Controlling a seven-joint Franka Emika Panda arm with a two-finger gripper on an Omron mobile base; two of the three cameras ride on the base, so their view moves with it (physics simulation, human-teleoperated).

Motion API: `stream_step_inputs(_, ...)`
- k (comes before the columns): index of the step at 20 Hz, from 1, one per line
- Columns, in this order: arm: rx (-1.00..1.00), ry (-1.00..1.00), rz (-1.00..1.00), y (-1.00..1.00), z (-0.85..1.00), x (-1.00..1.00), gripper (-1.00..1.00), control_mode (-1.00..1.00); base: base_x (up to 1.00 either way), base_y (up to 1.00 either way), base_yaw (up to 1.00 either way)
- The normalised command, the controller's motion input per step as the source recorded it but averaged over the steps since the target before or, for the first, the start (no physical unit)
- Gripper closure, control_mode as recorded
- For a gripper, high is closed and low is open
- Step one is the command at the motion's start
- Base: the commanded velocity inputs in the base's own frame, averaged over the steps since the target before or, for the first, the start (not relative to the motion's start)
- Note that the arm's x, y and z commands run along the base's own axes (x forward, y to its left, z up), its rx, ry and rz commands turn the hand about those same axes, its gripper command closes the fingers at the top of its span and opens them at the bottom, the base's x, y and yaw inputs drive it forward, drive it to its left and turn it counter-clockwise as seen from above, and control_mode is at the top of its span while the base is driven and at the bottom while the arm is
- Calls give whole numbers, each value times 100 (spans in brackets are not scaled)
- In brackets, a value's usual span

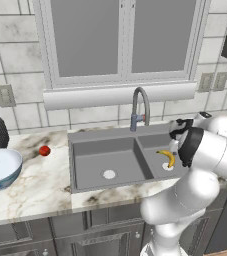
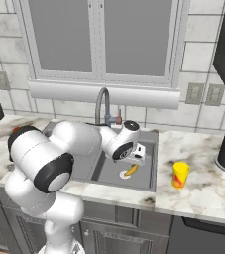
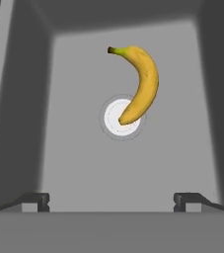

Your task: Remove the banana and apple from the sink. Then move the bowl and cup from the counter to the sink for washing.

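Banana point(image 3: 142, 84) lies in the centre of the hand view, one end over the white drain point(image 3: 121, 117) of the sink's point(image 1: 90, 150) right basin. Gripper point(image 3: 111, 200), spread wide and empty, hangs above it. Apple point(image 1: 44, 150) sits at the left on the counter point(image 1: 30, 190).

Veined marble counter point(image 1: 30, 190) – smooth, faintly glossy – around a matt dark-grey sink point(image 1: 92, 167); banana point(image 3: 140, 84) skin smooth, satiny.

Left of the sink point(image 1: 85, 145), the bowl point(image 1: 0, 167) is cut off by the frame edge. The arm hides part of the sink's right basin; the banana point(image 2: 131, 170) peeks out beneath the wrist.
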Motion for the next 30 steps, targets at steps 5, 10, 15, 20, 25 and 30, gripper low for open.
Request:
stream_step_inputs(5,0,-3,0,0,-13,10,-100,-100,0,0,0)
stream_step_inputs(10,0,-4,0,0,-13,12,-100,-100,0,0,0)
stream_step_inputs(15,0,-2,-2,-3,-10,14,-100,-100,0,0,0)
stream_step_inputs(20,0,0,-5,-8,-7,15,-100,-100,0,0,0)
stream_step_inputs(25,0,0,-7,-8,-5,16,-100,-100,0,0,0)
stream_step_inputs(30,0,0,-6,-1,-6,16,-100,-100,0,0,0)
